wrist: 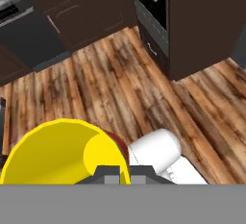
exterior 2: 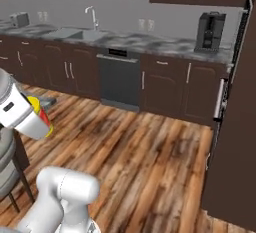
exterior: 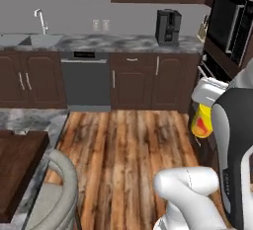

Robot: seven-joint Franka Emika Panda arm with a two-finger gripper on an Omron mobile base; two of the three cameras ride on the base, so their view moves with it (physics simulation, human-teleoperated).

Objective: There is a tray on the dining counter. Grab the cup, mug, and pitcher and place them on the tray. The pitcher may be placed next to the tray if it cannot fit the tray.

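Note:
My gripper [wrist: 117, 173] is shut on the cup [wrist: 57, 155], a yellow tumbler with a red-orange mark. The cup [exterior: 201, 123] hangs in the air under the white hand, at the right of the left base view and above the wooden floor. From the right base camera, the cup [exterior 2: 43, 116] peeks out beside the forearm at the far left. The dark brown tray [exterior: 17, 167] lies on the marbled dining counter [exterior: 34, 119] at the lower left, well to the left of the cup. The mug and the pitcher are out of view.
A grey chair back [exterior: 62, 189] stands beside the dining counter. Across the wooden floor [exterior: 128, 150] runs a kitchen counter with a sink [exterior: 29, 39], a dishwasher [exterior: 86, 78] and a coffee machine [exterior: 168, 26]. A dark oven tower [exterior: 227, 31] rises at the right.

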